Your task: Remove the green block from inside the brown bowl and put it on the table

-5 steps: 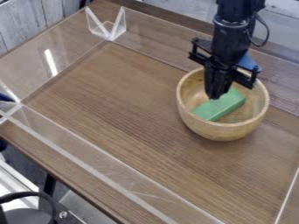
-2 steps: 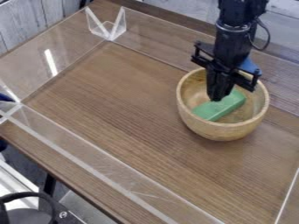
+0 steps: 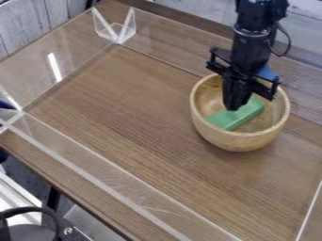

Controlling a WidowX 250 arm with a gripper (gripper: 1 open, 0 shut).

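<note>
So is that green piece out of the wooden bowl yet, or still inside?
Still inside. The green block lies in the brown bowl, below its rim, with the gripper reaching down onto it.

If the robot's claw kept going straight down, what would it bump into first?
Probably the green block: the gripper points down into the brown bowl, right over the block. It may already touch it; depth is unclear.
</note>
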